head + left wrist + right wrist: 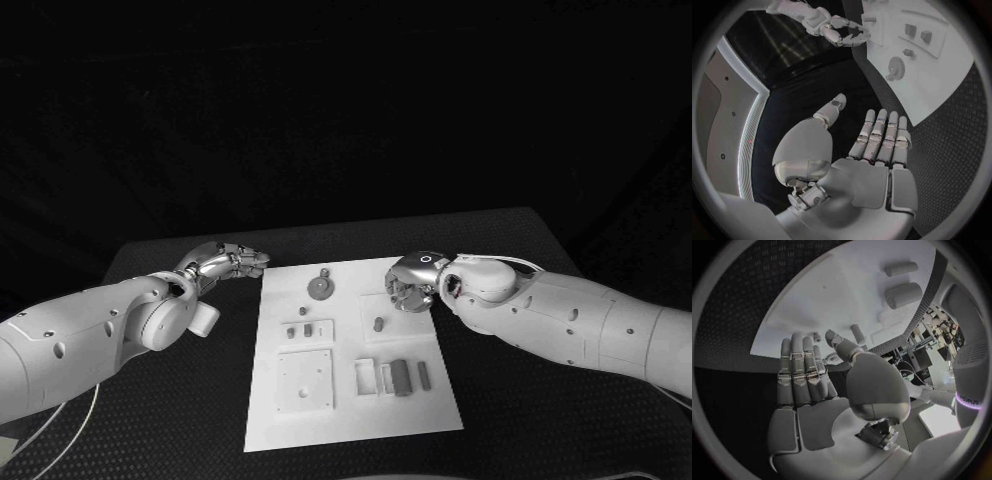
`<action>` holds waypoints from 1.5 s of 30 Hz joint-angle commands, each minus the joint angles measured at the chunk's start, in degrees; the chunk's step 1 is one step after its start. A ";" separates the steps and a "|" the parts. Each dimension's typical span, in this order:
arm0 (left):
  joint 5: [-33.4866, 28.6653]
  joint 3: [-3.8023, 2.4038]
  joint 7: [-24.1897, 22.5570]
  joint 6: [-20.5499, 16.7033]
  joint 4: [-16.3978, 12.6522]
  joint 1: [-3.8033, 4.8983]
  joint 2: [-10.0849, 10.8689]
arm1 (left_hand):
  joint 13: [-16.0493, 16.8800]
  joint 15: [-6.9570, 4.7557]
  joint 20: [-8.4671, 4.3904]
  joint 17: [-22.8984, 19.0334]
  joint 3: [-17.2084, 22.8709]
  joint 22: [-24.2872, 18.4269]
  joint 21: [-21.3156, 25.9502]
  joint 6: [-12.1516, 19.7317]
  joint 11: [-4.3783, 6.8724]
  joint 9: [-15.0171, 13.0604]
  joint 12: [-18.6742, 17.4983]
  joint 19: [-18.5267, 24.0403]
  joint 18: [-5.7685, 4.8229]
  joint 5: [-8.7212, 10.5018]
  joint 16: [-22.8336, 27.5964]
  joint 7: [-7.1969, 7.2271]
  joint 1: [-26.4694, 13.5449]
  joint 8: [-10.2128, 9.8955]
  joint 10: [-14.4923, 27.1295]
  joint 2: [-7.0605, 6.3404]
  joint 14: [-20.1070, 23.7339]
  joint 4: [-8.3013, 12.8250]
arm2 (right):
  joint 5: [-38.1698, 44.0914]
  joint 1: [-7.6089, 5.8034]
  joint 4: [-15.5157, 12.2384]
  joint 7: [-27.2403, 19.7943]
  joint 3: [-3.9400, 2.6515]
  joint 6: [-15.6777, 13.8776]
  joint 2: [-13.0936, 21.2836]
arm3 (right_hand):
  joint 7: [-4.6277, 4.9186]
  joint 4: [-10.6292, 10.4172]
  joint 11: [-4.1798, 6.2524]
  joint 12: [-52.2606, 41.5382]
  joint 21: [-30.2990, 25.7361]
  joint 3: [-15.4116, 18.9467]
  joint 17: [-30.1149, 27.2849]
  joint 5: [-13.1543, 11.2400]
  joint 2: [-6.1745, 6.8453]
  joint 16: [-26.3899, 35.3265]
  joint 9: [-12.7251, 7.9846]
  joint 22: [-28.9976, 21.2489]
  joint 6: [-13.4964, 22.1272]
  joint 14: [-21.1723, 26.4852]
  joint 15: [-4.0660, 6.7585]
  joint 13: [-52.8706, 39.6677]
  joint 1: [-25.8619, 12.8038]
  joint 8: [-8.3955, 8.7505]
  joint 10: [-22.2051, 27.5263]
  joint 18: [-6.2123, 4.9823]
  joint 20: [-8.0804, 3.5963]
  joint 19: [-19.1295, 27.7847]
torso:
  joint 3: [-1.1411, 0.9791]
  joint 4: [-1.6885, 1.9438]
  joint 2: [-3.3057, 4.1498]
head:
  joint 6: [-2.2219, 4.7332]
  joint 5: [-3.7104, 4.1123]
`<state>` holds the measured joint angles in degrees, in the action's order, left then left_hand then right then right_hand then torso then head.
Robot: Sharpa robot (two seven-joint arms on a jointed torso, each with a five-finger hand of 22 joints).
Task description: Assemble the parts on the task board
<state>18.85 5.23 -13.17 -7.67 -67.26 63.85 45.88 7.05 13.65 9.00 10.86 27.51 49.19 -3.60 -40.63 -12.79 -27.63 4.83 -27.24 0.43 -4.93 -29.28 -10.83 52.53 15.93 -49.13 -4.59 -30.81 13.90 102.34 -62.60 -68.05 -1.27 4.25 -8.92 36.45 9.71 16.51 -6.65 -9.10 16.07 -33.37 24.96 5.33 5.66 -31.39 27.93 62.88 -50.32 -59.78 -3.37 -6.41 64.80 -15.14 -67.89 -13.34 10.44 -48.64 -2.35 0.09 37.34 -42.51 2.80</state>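
Two hands, one white board between them, nothing gripped that I can see.

From my station, the left hand (227, 264) hovers over the black table (173, 390) at about ten o'clock from the task board (281, 425), just off its left edge; its wrist view shows the fingers (879, 135) straight and apart, released. The board lies at the centre, carrying grey parts: a round geared piece (320, 289) near its twelve o'clock end and blocks (392, 376) toward five o'clock. The right hand (413, 283) sits over the board's two o'clock corner, part open, fingers (798, 375) curled down toward the thumb, empty.
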 commanded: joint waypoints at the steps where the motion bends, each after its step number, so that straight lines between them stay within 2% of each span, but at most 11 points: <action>1: -0.44 -0.06 -0.81 0.93 -0.24 0.08 -0.07 | -0.08 0.47 -0.02 0.10 -0.25 -0.07 -0.31 0.05 -0.34 -0.06 0.25 0.26 -0.43 0.34 0.16 -2.30 -0.22 0.25 -0.04 0.19 0.06 -0.06 | 1.56 0.10 0.74 0.13 0.13 0.34 -0.48 | -0.04 0.05 -0.04 0.26 0.16 0.15 0.10 -0.11 -0.63 -0.10 -0.06 0.06 -0.56 -0.31 -0.03 0.06 -0.04 -0.28 -0.32 -0.92 0.03 -0.41 | 0.02 0.05 -0.01 | -0.10 -0.03; 7: -0.44 -0.06 -0.77 0.99 -0.23 0.08 -0.11 | -0.15 0.58 0.02 0.10 -0.30 -0.08 -0.31 0.03 -0.39 -0.06 0.26 0.32 -0.43 0.36 0.26 -2.37 -0.26 0.28 0.00 0.19 0.15 -0.07 | 1.84 0.42 1.85 0.20 0.50 0.80 -1.33 | -0.04 0.06 -0.05 0.32 0.11 0.15 0.15 -0.11 -0.74 -0.03 -0.08 0.08 -0.62 -0.29 -0.05 0.09 -0.04 -0.31 -0.30 -0.92 0.04 -0.39 | -0.04 -0.04 -0.02 | -0.22 -0.24; 15: -0.44 -0.06 -0.59 1.07 -0.19 0.08 -0.15 | -0.23 0.70 0.07 0.10 -0.36 -0.10 -0.30 0.04 -0.43 -0.05 0.28 0.42 -0.43 0.39 0.38 -2.41 -0.34 0.30 0.04 0.24 0.28 -0.12 | 1.79 0.67 2.73 -0.12 0.67 0.94 -2.09 | -0.01 0.04 -0.14 0.63 -0.14 0.14 0.39 -0.12 -1.83 0.33 -0.23 0.21 -0.72 -0.16 -0.15 0.24 -0.15 -0.33 -0.21 -0.92 0.13 -0.30 | -0.08 -0.09 -0.01 | -0.33 -0.39; 24: -0.44 -0.06 -0.45 1.10 -0.16 0.07 -0.22 | -0.30 0.82 0.11 0.12 -0.41 -0.11 -0.29 0.17 -0.44 -0.01 0.30 0.51 -0.43 0.40 0.43 -2.46 -0.41 0.26 0.08 0.23 0.30 -0.15 | 1.82 1.01 3.01 -0.17 0.99 2.05 -2.71 | -0.20 0.19 -0.10 0.96 -0.38 0.06 1.03 -0.10 -4.21 0.73 -0.41 0.66 -1.30 -0.39 -0.09 0.38 0.02 -0.61 -0.47 -1.06 0.17 -0.42 | -0.10 -0.10 -0.02 | -0.43 -0.43; 29: -0.44 -0.06 -0.36 1.19 -0.16 0.07 -0.15 | -0.32 0.87 0.12 0.14 -0.42 -0.11 -0.29 0.20 -0.44 0.00 0.31 0.53 -0.43 0.40 0.43 -2.47 -0.41 0.25 0.09 0.23 0.28 -0.15 | 2.43 1.06 2.97 -0.08 1.34 2.77 -2.70 | -0.54 0.23 0.21 0.80 -0.25 0.16 1.60 -0.11 -4.84 0.66 -0.43 1.08 -2.12 -1.01 0.17 0.27 0.24 -1.02 -1.28 -1.27 0.14 -0.94 | -0.03 -0.11 -0.04 | -0.55 -0.38; 37: -0.43 -0.06 -0.10 1.26 -0.18 0.07 -0.02 | -0.38 0.97 0.15 0.16 -0.43 -0.12 -0.29 0.22 -0.45 0.01 0.31 0.62 -0.43 0.39 0.45 -2.48 -0.35 0.26 0.14 0.16 0.26 -0.08 | 4.99 1.16 3.03 0.76 1.54 3.33 -2.64 | -1.35 0.33 1.15 0.26 0.29 -0.01 3.21 -0.08 -5.41 0.22 -0.39 2.12 -4.04 -2.87 0.96 -0.22 1.54 -1.97 -3.48 -1.66 -0.21 -2.76 | -0.06 -0.13 -0.01 | -0.68 -0.36; 39: -0.42 -0.06 -0.09 1.27 -0.19 0.07 0.00 | -0.40 0.99 0.16 0.17 -0.43 -0.12 -0.29 0.23 -0.46 0.01 0.31 0.64 -0.43 0.39 0.46 -2.48 -0.32 0.26 0.16 0.15 0.26 -0.06 | 5.80 1.17 3.10 0.90 1.56 3.53 -2.69 | -1.48 0.29 1.35 0.18 0.39 -0.86 3.61 0.04 -5.15 0.19 -0.38 2.32 -4.45 -3.29 1.11 -0.38 2.45 -2.14 -3.94 -1.66 -0.40 -3.28 | -0.06 -0.12 -0.01 | -0.70 -0.35; 40: -0.41 -0.06 -0.09 1.29 -0.18 0.07 0.00 | -0.41 1.00 0.16 0.17 -0.42 -0.12 -0.29 0.23 -0.46 0.01 0.31 0.65 -0.43 0.39 0.46 -2.49 -0.30 0.27 0.17 0.14 0.26 -0.04 | 6.02 1.17 3.15 1.04 1.60 3.55 -2.73 | -1.47 -0.64 1.40 0.29 0.27 -5.68 4.08 0.01 -3.30 0.46 -0.59 2.31 -4.87 -3.82 1.14 -0.56 3.06 -2.09 -4.34 -1.63 -0.36 -4.13 | -0.05 -0.10 -0.01 | -0.71 -0.34; 42: -0.39 -0.06 -0.07 1.37 -0.21 0.07 0.02 | -0.43 1.02 0.18 0.18 -0.42 -0.12 -0.28 0.23 -0.47 0.01 0.31 0.69 -0.43 0.39 0.48 -2.49 -0.27 0.27 0.19 0.12 0.27 -0.01 | 6.49 1.18 3.19 1.26 1.67 3.66 -2.82 | -1.58 -0.09 1.48 0.35 0.27 -6.85 4.54 0.00 -3.19 0.65 -0.65 2.65 -5.13 -4.07 1.24 -0.73 2.27 -2.14 -4.64 -1.66 -0.44 -4.37 | -0.05 -0.10 -0.02 | -0.74 -0.33; 45: -0.36 -0.06 -0.01 1.54 -0.22 0.07 0.04 | -0.59 1.11 0.47 0.23 -0.46 -0.22 -0.12 0.24 -0.52 0.02 0.35 1.44 -0.43 0.38 0.60 -2.50 -0.16 0.34 0.31 0.14 0.35 0.10 | 7.41 1.29 3.20 1.71 1.84 3.79 -2.90 | -1.60 0.05 1.51 0.43 0.33 -7.15 4.78 -0.04 -2.31 0.76 -0.68 2.90 -5.17 -4.16 1.27 -0.80 2.06 -2.13 -4.71 -1.66 -0.53 -4.49 | -0.04 -0.11 -0.02 | -0.87 -0.33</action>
<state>18.78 5.23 -12.94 -7.14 -67.32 63.85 45.95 6.49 14.44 9.54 11.04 27.20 49.02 -3.60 -40.63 -12.99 -27.61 4.82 -26.08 0.44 -4.93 -29.05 -10.83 52.54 15.93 -48.92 -4.60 -30.41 13.92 106.77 -62.32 -65.30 -0.78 5.35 -9.37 33.39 8.11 16.60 -5.11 -8.66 16.07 -40.27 29.71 5.32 2.97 -31.00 27.33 65.78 -55.22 -63.58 -2.06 -7.31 66.81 -16.97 -72.31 -14.23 10.03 -52.74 -2.40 -0.03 37.31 -43.28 2.48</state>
